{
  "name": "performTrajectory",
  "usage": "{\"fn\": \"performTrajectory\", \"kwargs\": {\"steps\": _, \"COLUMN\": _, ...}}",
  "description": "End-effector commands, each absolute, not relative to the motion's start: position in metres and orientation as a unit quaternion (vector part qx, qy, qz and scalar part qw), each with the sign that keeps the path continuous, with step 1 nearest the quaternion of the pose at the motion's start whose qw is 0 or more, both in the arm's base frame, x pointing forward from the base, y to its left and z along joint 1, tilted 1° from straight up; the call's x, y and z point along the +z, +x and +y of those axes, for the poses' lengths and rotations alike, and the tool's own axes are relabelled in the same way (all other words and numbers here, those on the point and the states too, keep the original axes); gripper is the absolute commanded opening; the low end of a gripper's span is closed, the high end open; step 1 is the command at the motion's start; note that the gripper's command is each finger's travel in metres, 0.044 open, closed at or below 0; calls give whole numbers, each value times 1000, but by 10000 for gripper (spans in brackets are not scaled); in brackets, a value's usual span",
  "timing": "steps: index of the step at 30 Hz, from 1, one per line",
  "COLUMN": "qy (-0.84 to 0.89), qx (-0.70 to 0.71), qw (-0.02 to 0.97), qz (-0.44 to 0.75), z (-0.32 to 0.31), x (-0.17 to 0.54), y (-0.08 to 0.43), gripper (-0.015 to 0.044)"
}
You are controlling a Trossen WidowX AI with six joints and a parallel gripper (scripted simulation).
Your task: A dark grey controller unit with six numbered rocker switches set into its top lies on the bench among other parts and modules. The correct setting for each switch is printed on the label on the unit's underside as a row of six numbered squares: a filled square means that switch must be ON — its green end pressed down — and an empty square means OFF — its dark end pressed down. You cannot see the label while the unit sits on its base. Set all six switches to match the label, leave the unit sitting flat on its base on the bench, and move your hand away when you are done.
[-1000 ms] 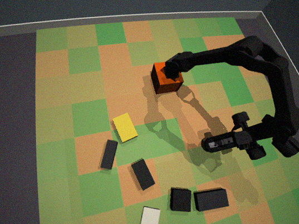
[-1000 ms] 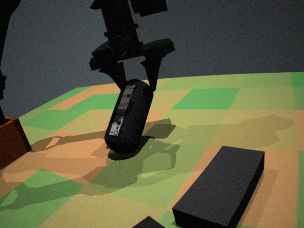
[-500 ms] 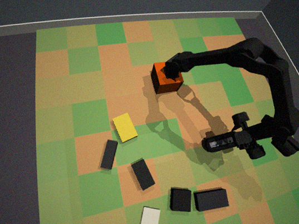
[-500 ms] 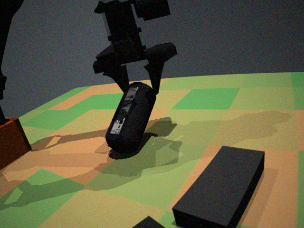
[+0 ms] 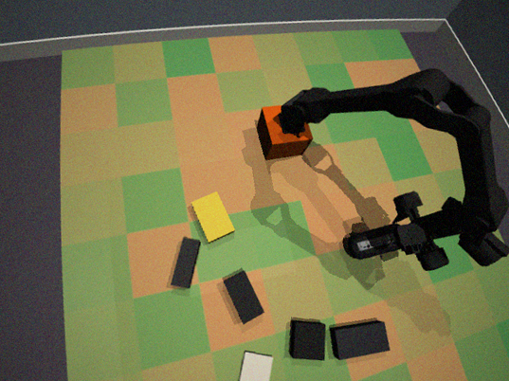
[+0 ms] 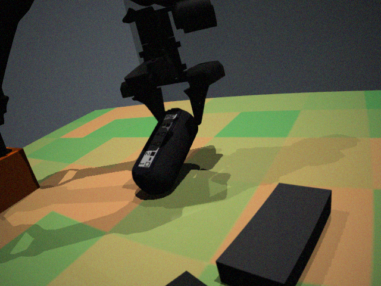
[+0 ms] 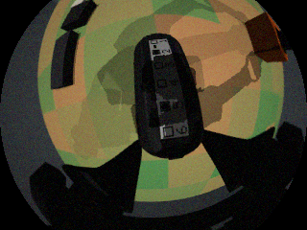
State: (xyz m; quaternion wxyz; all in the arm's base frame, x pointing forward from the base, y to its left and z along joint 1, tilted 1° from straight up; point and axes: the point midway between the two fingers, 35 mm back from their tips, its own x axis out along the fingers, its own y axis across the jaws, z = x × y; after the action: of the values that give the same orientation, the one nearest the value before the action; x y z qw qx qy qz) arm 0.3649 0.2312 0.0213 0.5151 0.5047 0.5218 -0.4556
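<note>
The dark controller unit is tilted steeply, one end up between my fingers, the other end low, close over the bench; contact there cannot be told. My gripper is shut on the unit's upper end. The underside label faces the wrist camera. It reads 1 empty, 2 filled, 3 empty, 4 empty, 5 filled, 6 empty; shadow darkens its middle. The rocker switches are on the hidden side.
My arm rises from an orange box. A long dark block and a squarer dark block lie nearby. Farther off are a yellow block, a white square and two dark slabs.
</note>
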Motion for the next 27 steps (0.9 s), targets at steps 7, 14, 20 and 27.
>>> {"fn": "performTrajectory", "kwargs": {"steps": 7, "qy": 503, "qx": -465, "qw": 513, "qz": 517, "z": 231, "x": 11, "y": 365, "gripper": 338}}
{"fn": "performTrajectory", "kwargs": {"steps": 14, "qy": 503, "qx": -465, "qw": 513, "qz": 517, "z": 234, "x": 6, "y": 365, "gripper": 338}}
{"fn": "performTrajectory", "kwargs": {"steps": 20, "qy": 503, "qx": -465, "qw": 513, "qz": 518, "z": 236, "x": 1, "y": 365, "gripper": 338}}
{"fn": "performTrajectory", "kwargs": {"steps": 27, "qy": 503, "qx": -465, "qw": 513, "qz": 518, "z": 238, "x": -4, "y": 365, "gripper": 338}}
